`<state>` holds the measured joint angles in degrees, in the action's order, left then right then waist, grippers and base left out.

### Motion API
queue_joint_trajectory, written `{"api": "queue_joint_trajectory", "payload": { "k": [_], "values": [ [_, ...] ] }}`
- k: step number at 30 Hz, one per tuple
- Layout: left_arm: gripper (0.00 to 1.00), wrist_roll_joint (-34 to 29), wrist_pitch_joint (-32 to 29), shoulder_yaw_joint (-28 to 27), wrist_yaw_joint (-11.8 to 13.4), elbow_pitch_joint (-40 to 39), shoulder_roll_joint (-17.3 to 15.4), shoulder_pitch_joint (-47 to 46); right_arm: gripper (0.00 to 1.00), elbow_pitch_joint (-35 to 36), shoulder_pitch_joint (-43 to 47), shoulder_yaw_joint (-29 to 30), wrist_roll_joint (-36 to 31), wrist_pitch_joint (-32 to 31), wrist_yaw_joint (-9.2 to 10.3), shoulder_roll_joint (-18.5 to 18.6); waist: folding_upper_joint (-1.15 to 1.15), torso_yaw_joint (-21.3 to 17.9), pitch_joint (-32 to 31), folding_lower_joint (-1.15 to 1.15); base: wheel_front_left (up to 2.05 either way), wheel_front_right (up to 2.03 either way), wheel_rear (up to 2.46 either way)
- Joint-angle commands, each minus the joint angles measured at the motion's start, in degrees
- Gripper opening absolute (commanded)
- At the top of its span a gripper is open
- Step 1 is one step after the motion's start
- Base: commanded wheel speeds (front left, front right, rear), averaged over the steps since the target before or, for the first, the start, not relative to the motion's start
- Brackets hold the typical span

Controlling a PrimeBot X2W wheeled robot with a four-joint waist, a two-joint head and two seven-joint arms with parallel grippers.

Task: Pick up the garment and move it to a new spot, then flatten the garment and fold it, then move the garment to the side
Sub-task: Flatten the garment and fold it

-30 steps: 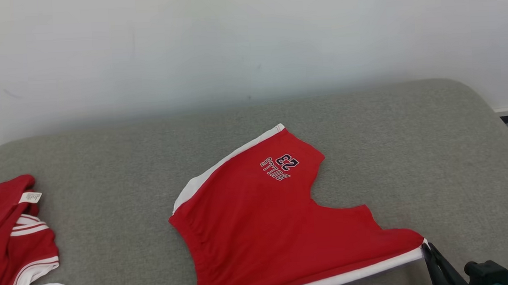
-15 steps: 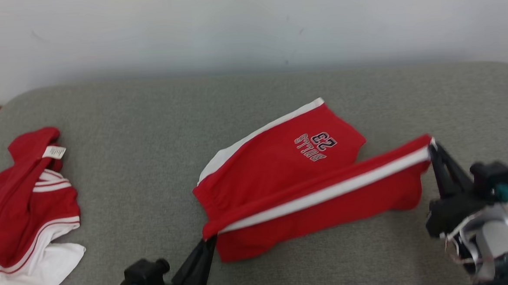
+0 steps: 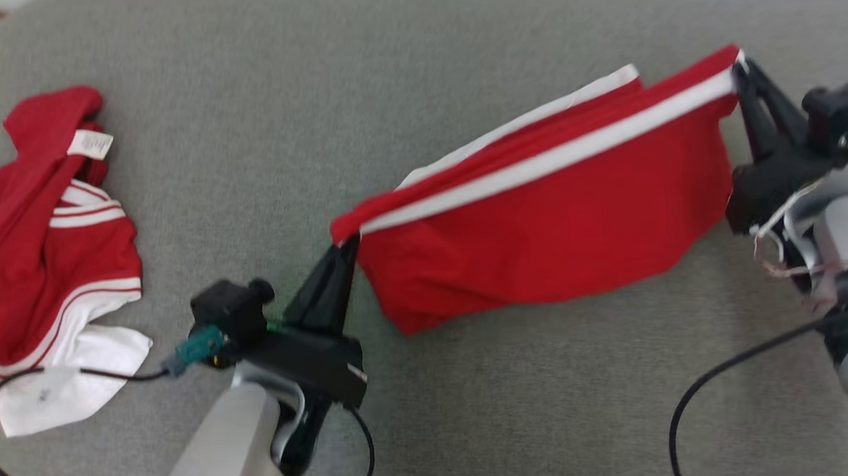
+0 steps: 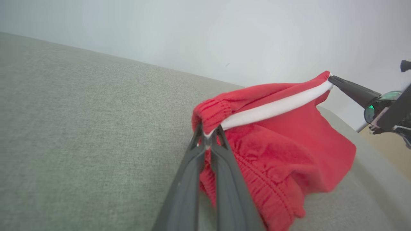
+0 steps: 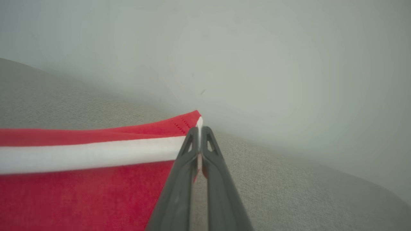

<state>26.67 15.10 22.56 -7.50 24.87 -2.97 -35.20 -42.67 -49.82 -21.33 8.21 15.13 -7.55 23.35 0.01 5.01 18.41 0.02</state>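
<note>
The garment (image 3: 553,217) is a pair of red shorts with a white side stripe, folded over lengthwise and stretched between both grippers above the grey cushion (image 3: 258,116). My left gripper (image 3: 344,243) is shut on its elastic waistband corner (image 4: 208,112). At the far right, my right gripper (image 3: 738,69) is shut on the hem corner, pinching the white stripe end (image 5: 199,123). The near half hangs down as a red flap (image 4: 305,154); the far half lies beneath it on the cushion. The left wrist view also catches the right gripper's fingers (image 4: 350,89).
A second red and white garment (image 3: 39,236) lies crumpled at the cushion's left edge. Black cables (image 3: 729,374) trail from both wrists. A pale wall (image 5: 257,48) stands behind the cushion.
Both grippers carried the near edge of the shorts up and over toward the far edge, covering the printed logo. The head camera has tilted down, shifting the whole picture.
</note>
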Motion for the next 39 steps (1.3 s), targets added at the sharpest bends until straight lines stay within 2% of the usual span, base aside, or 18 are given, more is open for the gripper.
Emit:
{"api": "queue_joint_trajectory", "payload": {
  "k": [1,11,13,14,15,16,17,18,19,28,39],
  "values": [
    [0.0,0.4,0.1,-0.3,0.1,0.3,-0.2,-1.3,0.0,-0.9,-1.9,0.0,0.3,0.0,0.12,1.1,-0.01,4.0,5.9,-0.02,0.0,0.0,0.0],
    [0.0,3.7,0.0,3.2,0.1,2.1,-0.1,-5.7,0.0,-7.9,-9.8,-4.3,0.2,0.0,0.12,0.7,-0.01,5.6,10.4,-0.02,0.0,0.0,0.0],
    [0.35,3.7,0.0,3.5,0.1,2.2,-0.1,-5.6,0.0,-8.4,-9.8,-4.4,0.5,0.0,0.11,0.6,-0.01,5.7,10.5,-0.02,0.0,0.0,0.0],
    [0.67,3.5,0.0,3.6,0.1,2.1,-0.2,-5.6,0.0,-8.6,-9.8,-4.4,0.5,0.0,0.11,0.6,-0.01,5.8,10.6,-0.02,0.0,0.0,0.0],
    [0.9,3.5,0.0,3.6,0.1,2.1,-0.3,-5.7,0.0,-8.8,-9.8,-4.3,0.7,0.0,0.11,0.5,-0.01,5.8,10.6,-0.02,0.0,0.0,0.0],
    [1.0,3.4,0.0,3.6,0.1,2.0,-0.3,-5.8,0.0,-8.7,-9.8,-4.1,0.9,0.0,0.1,0.4,-0.01,5.8,10.5,-0.02,0.0,0.0,0.0],
    [1.0,3.4,0.0,3.6,0.1,1.7,-0.3,-5.8,0.22,-8.6,-9.8,-3.6,1.1,0.0,0.11,0.3,-0.01,5.9,10.5,-0.02,0.0,0.0,0.0],
    [1.0,3.2,0.0,3.6,0.1,1.5,-0.2,-5.8,0.71,-8.2,-9.8,-3.0,1.4,0.0,0.1,0.1,-0.01,5.9,10.5,-0.02,0.0,0.0,0.0],
    [1.0,3.0,0.0,3.6,0.1,1.3,-0.1,-5.9,1.0,-7.9,-9.6,-2.7,1.4,0.0,0.1,-0.1,-0.01,5.8,10.5,-0.02,0.0,0.0,0.0],
    [1.0,-0.2,0.0,2.1,0.1,-0.3,0.0,-2.9,1.0,-2.9,-3.4,0.6,3.5,0.0,0.1,-1.0,-0.01,5.0,7.4,-0.02,0.0,0.0,0.0],
    [1.0,-3.6,0.0,-0.1,0.1,-2.6,0.0,2.9,1.0,-6.4,5.5,3.1,7.7,0.0,0.1,-1.7,-0.01,6.2,3.6,-0.02,0.0,0.0,0.0]
  ]
}}
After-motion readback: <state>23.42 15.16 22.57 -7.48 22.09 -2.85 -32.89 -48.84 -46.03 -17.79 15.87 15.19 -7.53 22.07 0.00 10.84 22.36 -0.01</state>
